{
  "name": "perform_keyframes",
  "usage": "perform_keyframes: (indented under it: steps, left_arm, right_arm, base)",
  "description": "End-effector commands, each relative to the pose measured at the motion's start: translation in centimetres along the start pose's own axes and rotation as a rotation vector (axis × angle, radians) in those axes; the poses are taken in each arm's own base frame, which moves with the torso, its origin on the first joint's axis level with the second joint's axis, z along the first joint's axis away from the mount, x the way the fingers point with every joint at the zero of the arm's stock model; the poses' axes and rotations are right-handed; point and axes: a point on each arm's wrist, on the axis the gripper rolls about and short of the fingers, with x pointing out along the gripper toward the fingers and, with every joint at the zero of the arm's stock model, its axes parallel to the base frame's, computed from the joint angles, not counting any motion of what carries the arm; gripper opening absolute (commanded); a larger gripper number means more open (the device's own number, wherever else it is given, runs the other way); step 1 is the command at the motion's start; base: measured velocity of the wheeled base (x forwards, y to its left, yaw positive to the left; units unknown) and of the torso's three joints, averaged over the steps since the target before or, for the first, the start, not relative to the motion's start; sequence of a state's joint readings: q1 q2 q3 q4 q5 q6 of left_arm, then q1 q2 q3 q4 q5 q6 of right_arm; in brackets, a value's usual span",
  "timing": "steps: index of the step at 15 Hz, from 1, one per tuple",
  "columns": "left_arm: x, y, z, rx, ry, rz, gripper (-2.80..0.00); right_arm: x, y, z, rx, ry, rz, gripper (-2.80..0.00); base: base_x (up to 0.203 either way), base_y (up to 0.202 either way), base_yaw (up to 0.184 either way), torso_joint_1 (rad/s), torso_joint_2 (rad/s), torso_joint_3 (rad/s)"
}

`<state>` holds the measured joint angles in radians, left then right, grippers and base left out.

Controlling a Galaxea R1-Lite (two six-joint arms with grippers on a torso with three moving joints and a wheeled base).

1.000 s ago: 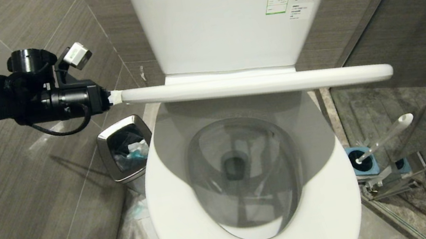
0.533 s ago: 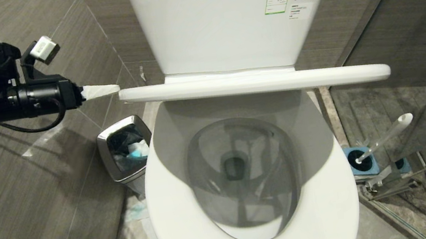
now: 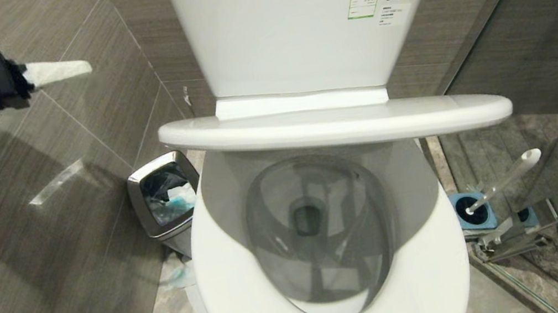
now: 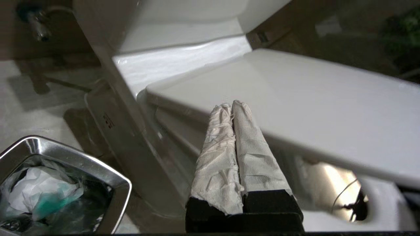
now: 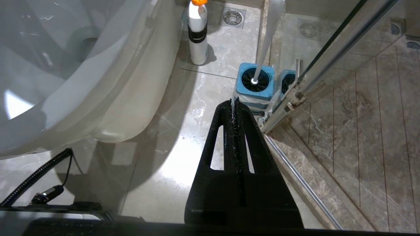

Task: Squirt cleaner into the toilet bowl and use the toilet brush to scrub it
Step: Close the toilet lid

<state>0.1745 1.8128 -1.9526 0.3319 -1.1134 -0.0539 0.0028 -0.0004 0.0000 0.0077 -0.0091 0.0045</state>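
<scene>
Half-raised lid (image 3: 335, 125) overhanging toilet bowl (image 3: 318, 228), steel bin (image 3: 164, 194) crowding its left, open approach from front

Head view down over toilet bowl (image 3: 320, 239), wrist views low beside it

Grey wood-grain wall tiles (image 3: 71, 223), marbled floor (image 5: 183, 154), glass shower door (image 5: 331, 55).

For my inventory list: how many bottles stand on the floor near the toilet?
1. A white bottle with an orange cap stands upright on the floor beside the toilet base, seen only in the right wrist view. Others may be hidden behind the toilet.
</scene>
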Motion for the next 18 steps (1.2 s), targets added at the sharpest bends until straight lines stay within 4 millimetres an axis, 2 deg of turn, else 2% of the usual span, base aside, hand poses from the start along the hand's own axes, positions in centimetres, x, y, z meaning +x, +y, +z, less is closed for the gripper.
perform_keyframes:
  steps: [1,3,5,8,10,11,12,16,18]
  left_arm:
    - [-3.1,-7.2,3.3,-0.030,-0.088,0.025,-2.80]
    - [-4.3,-11.7,4.5,-0.140,-0.143,0.017,-2.80]
    - [-4.6,-15.7,4.9,-0.210,-0.164,-0.052,-2.80]
    - [-5.1,-21.3,4.6,-0.347,-0.131,-0.207,-2.80]
    - [-6.0,-24.4,3.5,-0.404,-0.053,-0.294,-2.80]
    - [-6.3,-25.1,2.8,-0.386,-0.021,-0.297,-2.80]
    - [-6.2,-25.1,2.2,-0.296,-0.014,-0.234,-2.80]
    - [-5.3,-25.0,0.7,0.198,0.022,0.127,-2.80]
    - [-4.3,-25.0,0.4,0.393,0.072,0.221,-2.80]
  right_arm:
    - [0.0,0.0,0.0,0.000,0.002,0.000,-2.80]
    - [0.0,0.0,0.0,0.000,0.000,0.000,-2.80]
    - [0.0,0.0,0.0,0.000,0.002,0.000,-2.80]
    - [0.0,0.0,0.0,0.000,0.000,0.000,-2.80]
    - [0.0,0.0,0.0,0.000,0.002,0.000,-2.80]
    - [0.0,0.0,0.0,0.000,0.001,0.000,-2.80]
    - [0.0,0.0,0.0,0.000,0.002,0.000,-2.80]
    - [0.0,0.0,0.0,0.000,0.002,0.000,-2.80]
    - [0.0,0.0,0.0,0.000,0.001,0.000,-2.80]
  base:
    - [0.000,0.000,0.000,0.000,0.00,0.000]
    - [0.000,0.000,0.000,0.000,0.00,0.000]
    - [0.000,0.000,0.000,0.000,0.00,0.000]
    - [0.000,0.000,0.000,0.000,0.00,0.000]
    - [0.000,0.000,0.000,0.000,0.00,0.000]
    - [0.000,0.000,0.000,0.000,0.00,0.000]
    - [0.000,0.000,0.000,0.000,0.00,0.000]
    - [0.000,0.000,0.000,0.000,0.00,0.000]
    - [0.000,0.000,0.000,0.000,0.00,0.000]
